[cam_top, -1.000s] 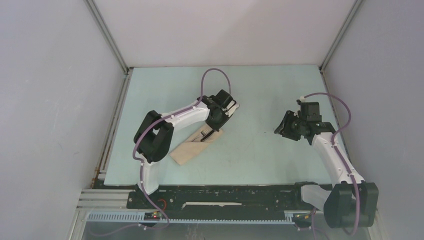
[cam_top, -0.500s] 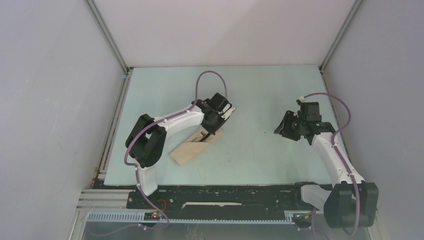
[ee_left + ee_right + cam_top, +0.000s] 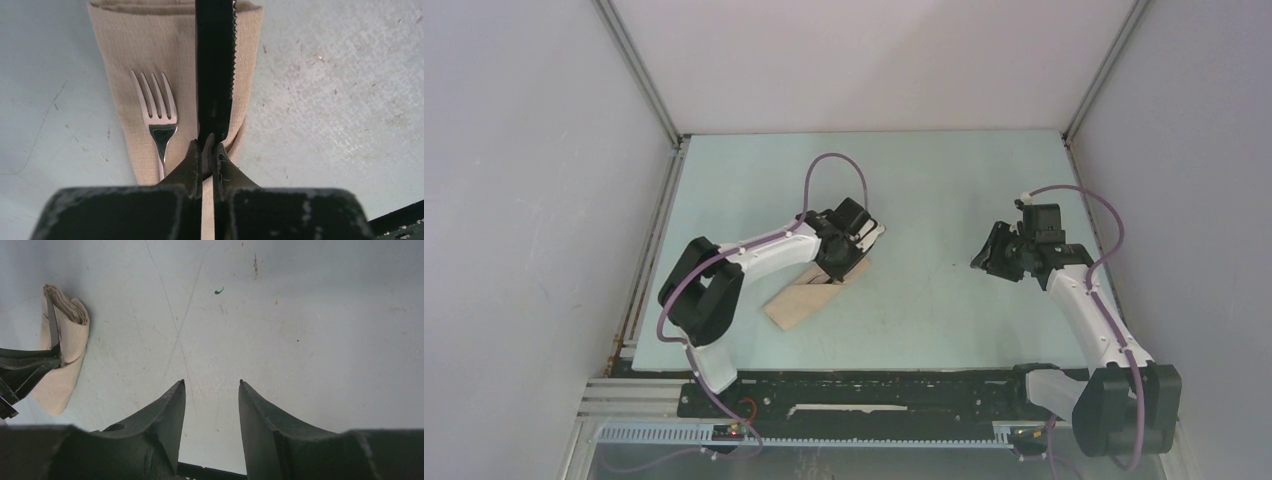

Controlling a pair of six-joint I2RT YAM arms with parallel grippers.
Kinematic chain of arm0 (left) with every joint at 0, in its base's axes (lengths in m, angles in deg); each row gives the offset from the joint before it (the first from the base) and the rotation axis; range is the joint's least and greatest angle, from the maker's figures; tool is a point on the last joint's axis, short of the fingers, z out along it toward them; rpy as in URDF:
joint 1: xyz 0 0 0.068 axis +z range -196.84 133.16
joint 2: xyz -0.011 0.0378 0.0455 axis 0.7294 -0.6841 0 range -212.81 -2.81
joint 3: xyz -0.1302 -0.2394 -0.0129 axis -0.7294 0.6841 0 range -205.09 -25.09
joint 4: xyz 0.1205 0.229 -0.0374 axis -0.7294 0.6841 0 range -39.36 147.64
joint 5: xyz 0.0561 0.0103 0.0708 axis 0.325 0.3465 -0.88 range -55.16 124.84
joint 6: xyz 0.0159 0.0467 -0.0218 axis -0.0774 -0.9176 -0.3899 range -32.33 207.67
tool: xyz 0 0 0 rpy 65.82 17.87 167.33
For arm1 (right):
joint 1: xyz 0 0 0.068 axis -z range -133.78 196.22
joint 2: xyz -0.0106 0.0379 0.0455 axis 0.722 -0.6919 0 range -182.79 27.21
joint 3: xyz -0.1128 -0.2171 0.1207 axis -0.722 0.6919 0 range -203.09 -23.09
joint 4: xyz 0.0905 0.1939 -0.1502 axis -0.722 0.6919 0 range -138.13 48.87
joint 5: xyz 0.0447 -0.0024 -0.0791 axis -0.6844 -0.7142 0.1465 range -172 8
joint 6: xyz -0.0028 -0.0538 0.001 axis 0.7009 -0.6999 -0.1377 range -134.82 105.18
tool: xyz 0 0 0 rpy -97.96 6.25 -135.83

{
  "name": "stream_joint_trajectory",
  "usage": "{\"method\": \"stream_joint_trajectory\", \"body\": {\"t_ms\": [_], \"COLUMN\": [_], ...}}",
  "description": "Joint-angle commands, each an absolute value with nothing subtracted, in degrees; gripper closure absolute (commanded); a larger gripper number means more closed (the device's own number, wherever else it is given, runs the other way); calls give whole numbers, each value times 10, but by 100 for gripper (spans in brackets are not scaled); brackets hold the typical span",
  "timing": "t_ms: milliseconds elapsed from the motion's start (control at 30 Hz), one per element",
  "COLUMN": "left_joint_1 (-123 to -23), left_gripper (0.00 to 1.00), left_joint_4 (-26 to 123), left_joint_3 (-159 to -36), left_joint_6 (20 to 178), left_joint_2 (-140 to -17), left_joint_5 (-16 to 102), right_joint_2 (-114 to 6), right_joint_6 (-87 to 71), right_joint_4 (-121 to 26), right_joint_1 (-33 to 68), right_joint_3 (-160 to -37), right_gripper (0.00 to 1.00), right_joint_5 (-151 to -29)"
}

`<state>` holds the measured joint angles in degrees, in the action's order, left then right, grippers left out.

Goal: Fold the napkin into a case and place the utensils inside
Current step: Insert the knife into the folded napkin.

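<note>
The beige napkin is folded into a narrow case lying diagonally left of the table's middle; it also shows in the left wrist view and the right wrist view. A grey fork lies with its handle tucked in the case and its tines out. My left gripper is shut on the black serrated knife, held over the case beside the fork. In the top view the left gripper covers the case's upper end. My right gripper is open and empty, above bare table to the right.
The pale green table is walled at the left, back and right. A black rail runs along the near edge by the arm bases.
My left gripper has moved down-left along the case with the knife, now covering the fork tines in the top view. The right arm has not moved.
</note>
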<state>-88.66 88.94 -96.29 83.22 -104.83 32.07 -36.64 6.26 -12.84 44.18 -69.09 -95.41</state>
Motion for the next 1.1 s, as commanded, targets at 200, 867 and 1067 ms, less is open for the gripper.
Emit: {"method": "stream_joint_trajectory", "body": {"t_ms": [200,867,1067], "left_joint_1": [-887,-887,-886], "left_gripper": [100,63,54], "left_joint_4": [880,880,894], "left_joint_3": [-921,-914,-967], "left_joint_6": [838,864,874], "left_joint_2": [-986,-972,-1007], "left_joint_5": [318,318,335], "right_joint_2": [-362,-365,-364], "right_joint_6": [56,56,56], "right_joint_4": [-142,-144,-143], "right_joint_1": [434,426,425], "right_joint_3": [-690,-687,-687], "right_gripper": [49,48,48], "right_joint_5": [-948,-947,-946]}}
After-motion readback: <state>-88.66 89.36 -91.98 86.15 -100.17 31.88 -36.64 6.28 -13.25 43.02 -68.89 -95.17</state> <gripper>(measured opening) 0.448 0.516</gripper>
